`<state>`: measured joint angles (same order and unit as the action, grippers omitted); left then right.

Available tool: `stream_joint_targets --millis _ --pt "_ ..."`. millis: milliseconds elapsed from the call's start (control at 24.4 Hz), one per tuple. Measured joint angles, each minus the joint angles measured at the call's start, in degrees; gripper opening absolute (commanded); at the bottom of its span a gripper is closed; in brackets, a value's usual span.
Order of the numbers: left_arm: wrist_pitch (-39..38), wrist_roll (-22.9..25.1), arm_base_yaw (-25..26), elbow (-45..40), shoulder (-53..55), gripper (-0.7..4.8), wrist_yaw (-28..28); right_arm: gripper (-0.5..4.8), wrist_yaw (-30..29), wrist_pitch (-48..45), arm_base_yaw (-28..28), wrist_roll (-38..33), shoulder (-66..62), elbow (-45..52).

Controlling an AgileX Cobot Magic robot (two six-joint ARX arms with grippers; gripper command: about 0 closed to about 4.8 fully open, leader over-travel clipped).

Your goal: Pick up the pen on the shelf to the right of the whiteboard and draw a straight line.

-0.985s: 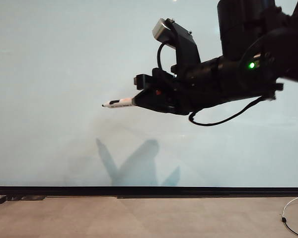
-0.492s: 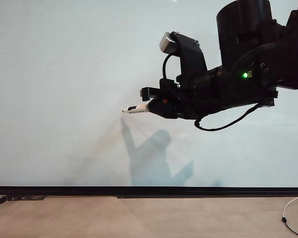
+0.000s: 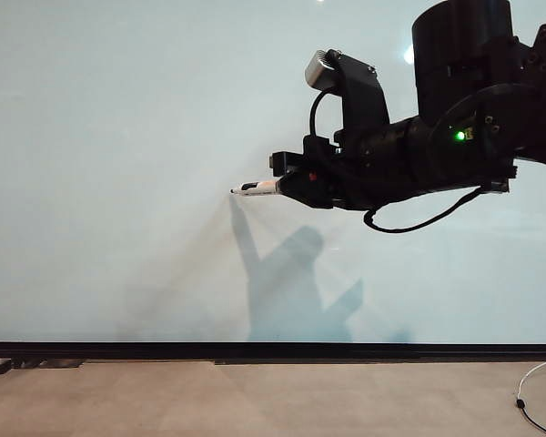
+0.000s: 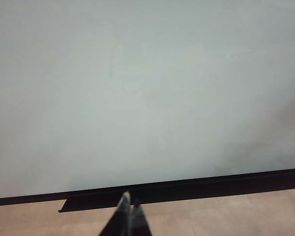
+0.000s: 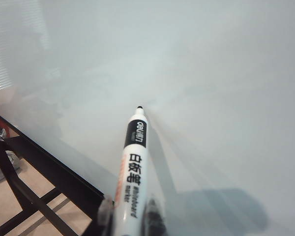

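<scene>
Reaching in from the right of the exterior view, the right gripper (image 3: 291, 187) holds the pen (image 3: 259, 188) out roughly level, tip pointing left toward the middle of the whiteboard (image 3: 118, 137). Its fingers are clamped on the rear of the white barrel, so only the front part of the marker sticks out past them. The dark tip sits very close to the board's surface — whether it actually touches cannot be told from these views. A grey shadow of arm and pen falls on the board just below and to the right of the tip. No drawn stroke shows on the board.

From the right wrist view, the pen (image 5: 132, 162) runs away from the camera between the two fingertips (image 5: 105, 211), its black band and printed lettering facing the lens, the tip aimed at the pale board (image 5: 211, 73). A black frame (image 5: 34, 162) of the board's stand and a patch of beige floor (image 5: 10, 206) show off to one side.

In the left wrist view the left gripper (image 4: 129, 212) hangs low, well apart from the board, its two fingertips pressed together with nothing between them. Ahead of it lie the whiteboard (image 4: 147, 88), the black strip (image 4: 187, 188) along its lower edge, and beige floor (image 4: 226, 216) — the left arm itself does not appear in the exterior view.
</scene>
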<state>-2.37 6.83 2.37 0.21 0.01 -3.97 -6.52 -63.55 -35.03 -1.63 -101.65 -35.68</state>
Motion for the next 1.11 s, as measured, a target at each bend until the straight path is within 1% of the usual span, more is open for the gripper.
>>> stream_joint_targets --millis 164,410,1108 --pt "0.00 0.00 0.00 0.00 0.00 -0.05 0.00 -0.09 1.38 0.00 0.00 0.02 0.00 0.00" --pt "0.00 0.00 0.00 0.00 0.00 -0.05 0.00 -0.09 1.64 0.04 0.55 0.22 0.00 0.02" --pt "0.00 0.00 0.00 0.00 0.00 -0.05 0.00 -0.09 0.90 0.55 2.40 0.50 0.13 0.44"
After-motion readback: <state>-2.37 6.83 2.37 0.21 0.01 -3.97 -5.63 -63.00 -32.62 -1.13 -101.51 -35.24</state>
